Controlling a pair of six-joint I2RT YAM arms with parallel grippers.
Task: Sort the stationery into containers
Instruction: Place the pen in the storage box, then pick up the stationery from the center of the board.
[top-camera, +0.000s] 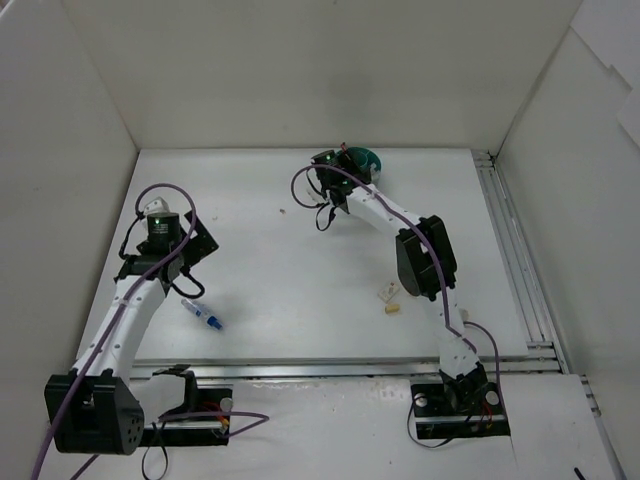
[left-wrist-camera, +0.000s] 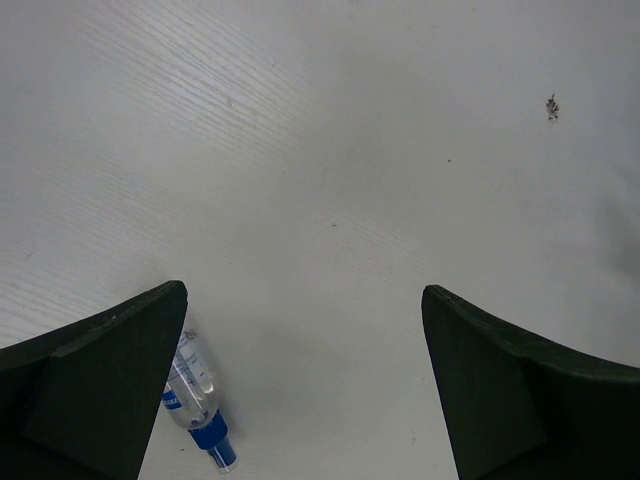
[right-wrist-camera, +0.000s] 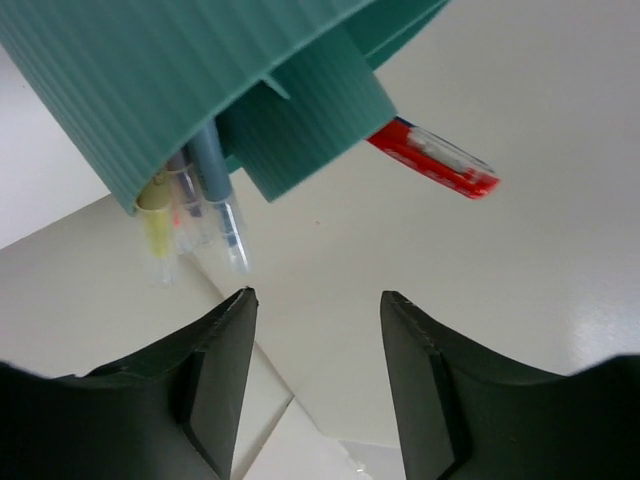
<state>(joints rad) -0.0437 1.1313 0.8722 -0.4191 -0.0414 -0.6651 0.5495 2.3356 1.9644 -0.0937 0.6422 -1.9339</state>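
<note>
The left gripper (left-wrist-camera: 304, 290) is released, its 2 fingers spread wide over the bare desk (left-wrist-camera: 330, 160) with nothing between them. A blue pen (left-wrist-camera: 197, 398) lies flat on the desk just beside the inner edge of one finger, on the gap side. Its blue tip points back towards the wrist, and its clear barrel is partly hidden by that finger. Ahead of this gripper and off to the other finger's side, a small dark speck (left-wrist-camera: 551, 105) sits on the desk.

The right gripper (right-wrist-camera: 318, 298) is also released, with an empty gap between its fingers. It is stretched to the far side of the desk, and the teal cup (right-wrist-camera: 200, 80) is just ahead of its fingertips and apart from them. The wrist view looks into the cup's open end. Whether the cup stands upright or is tilted cannot be told. A yellow pen (right-wrist-camera: 158, 228) and a grey pen (right-wrist-camera: 222, 210) stick out of 1 ring compartment, close together with at least 1 more clear barrel between them. A red pen (right-wrist-camera: 435, 158) sticks out from behind an inner wall on the other side.

2 cream erasers (top-camera: 389, 300) lie on the desk well behind the right gripper, close to each other and just beside that arm's elbow. They are far from the left gripper.
</note>
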